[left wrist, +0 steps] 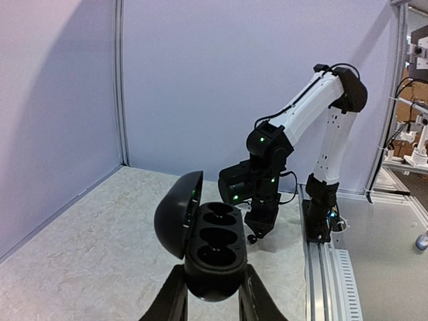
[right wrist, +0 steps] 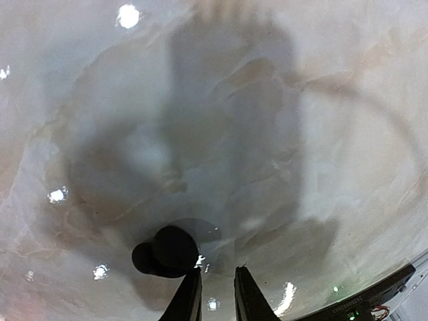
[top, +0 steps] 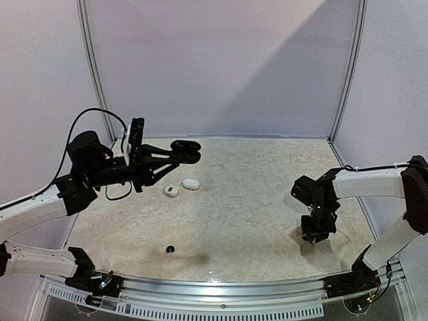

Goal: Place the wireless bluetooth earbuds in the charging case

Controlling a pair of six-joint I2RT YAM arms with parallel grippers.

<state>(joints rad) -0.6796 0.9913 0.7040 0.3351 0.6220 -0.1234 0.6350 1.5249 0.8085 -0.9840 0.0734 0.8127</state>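
My left gripper [top: 183, 153] is shut on an open black charging case [top: 187, 147] and holds it up above the far left of the table. In the left wrist view the case [left wrist: 215, 249] sits between my fingers [left wrist: 212, 271] with its lid swung left and its wells empty. A round black earbud [right wrist: 168, 251] lies on the table, touching the outer side of my right gripper's left fingertip. My right gripper [right wrist: 217, 271] is low over the table, jaws a narrow gap apart with nothing between them. A second black earbud [top: 170, 249] lies near the front.
Two small white cases [top: 191, 183] [top: 172, 190] lie side by side on the table below the held black case. The right arm [left wrist: 294, 120] shows in the left wrist view. White walls close the back and sides. A metal rail [top: 214, 284] runs along the near edge.
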